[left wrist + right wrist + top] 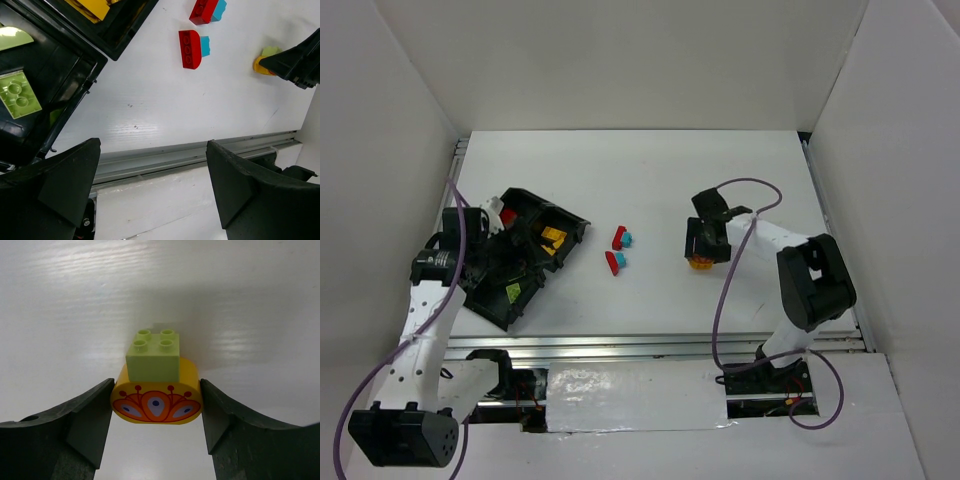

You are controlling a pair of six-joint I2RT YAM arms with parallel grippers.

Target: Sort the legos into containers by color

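My right gripper (703, 255) (156, 385) is shut on an orange-yellow brick (156, 402) with a printed face, a lime green brick (153, 357) stuck on top, low over the table. This pair also shows in the left wrist view (260, 65). Two red bricks (618, 237) (612, 262), each joined to a cyan brick (628, 240), lie mid-table; the left wrist view shows them too (190, 48) (202, 10). The black tray (565, 212) at the left holds yellow (552, 238), green (510, 291) (19, 93) and red (508, 217) bricks. My left gripper (485, 262) (153, 145) is open and empty by the tray's near side.
A metal rail (650, 345) (190, 152) runs along the table's front edge, right under my left fingers. White walls close in the table on the left, back and right. The right arm's cable (740, 190) loops above its wrist.
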